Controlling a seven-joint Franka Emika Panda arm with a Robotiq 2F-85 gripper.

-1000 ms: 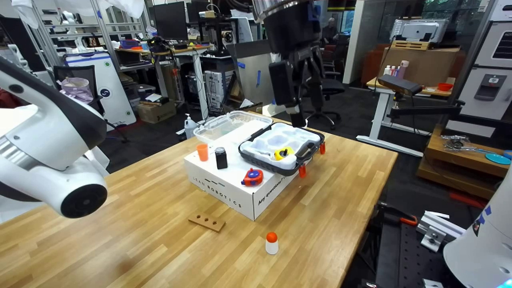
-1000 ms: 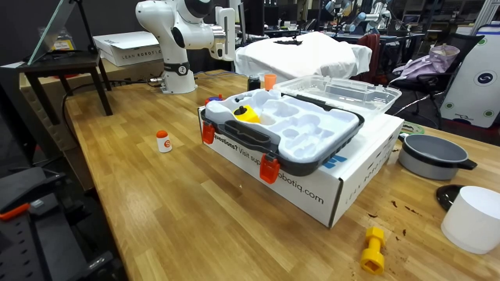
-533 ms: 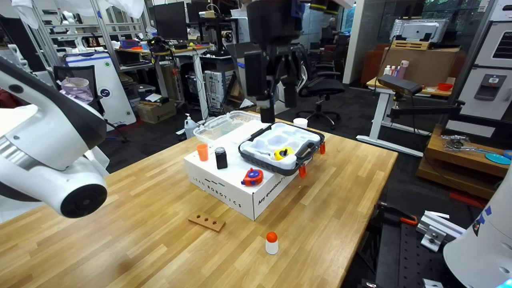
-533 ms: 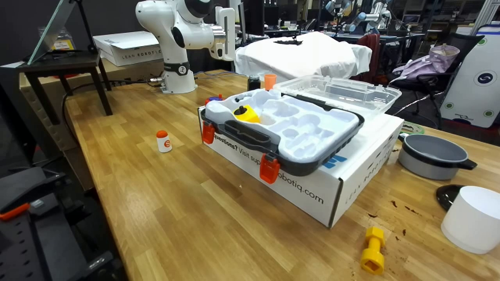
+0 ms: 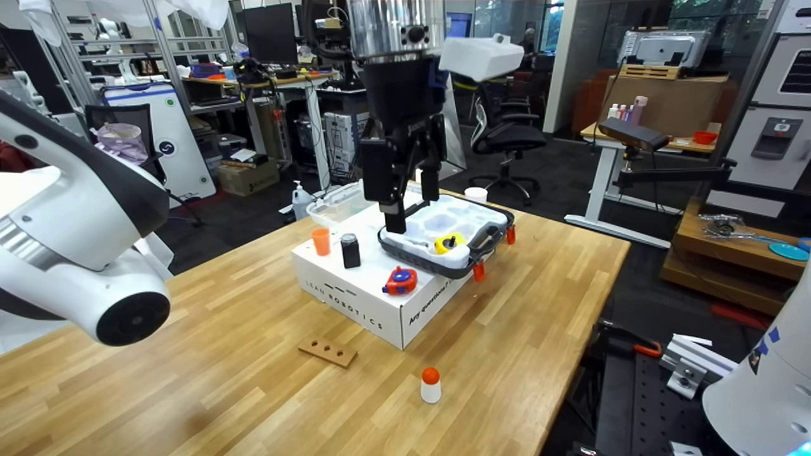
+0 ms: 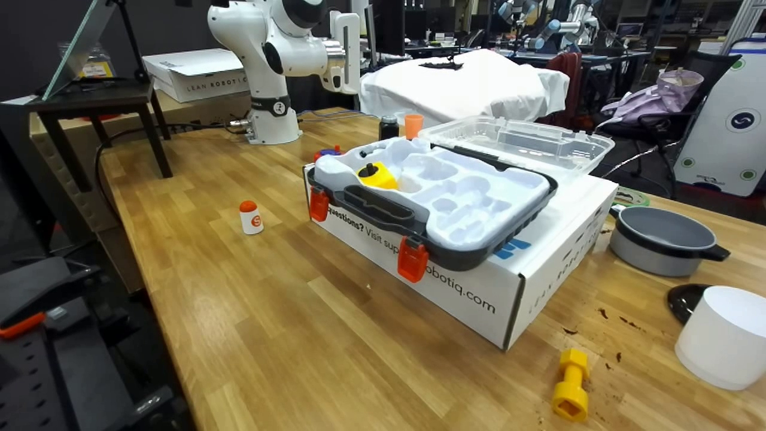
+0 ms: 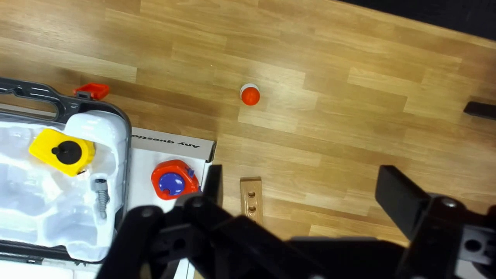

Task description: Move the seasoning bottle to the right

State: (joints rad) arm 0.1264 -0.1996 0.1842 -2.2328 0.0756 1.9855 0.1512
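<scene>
Well below and apart from the wide-spread, unladen gripper (image 7: 302, 186), the seasoning bottle (image 7: 250, 94) stands upright on the worktop (image 7: 345, 124), likely light, stiff and slick, best pinched across its white body (image 5: 431, 391)

"The tabletop (image 6: 311, 359)?"

"Wood, by its look — laid in strips, smooth, with a soft gloss."

"And the seasoning bottle (image 6: 252, 224)?"

"It looks like smooth plastic, cap (image 7: 250, 96) included."

"The box (image 6: 461, 287) seems to be cardboard."

"Printed, matt cardboard, yes. The moulded insert (image 6: 508, 188) looks like glossy plastic, the case lid (image 6: 526, 143) clear plastic."

"That drape (image 6: 467, 90)?"

"Cloth, I'd say, matt and creased. The gripper (image 7: 302, 186) looks matt — the collar (image 5: 383, 28) above it, polished metal."
</scene>
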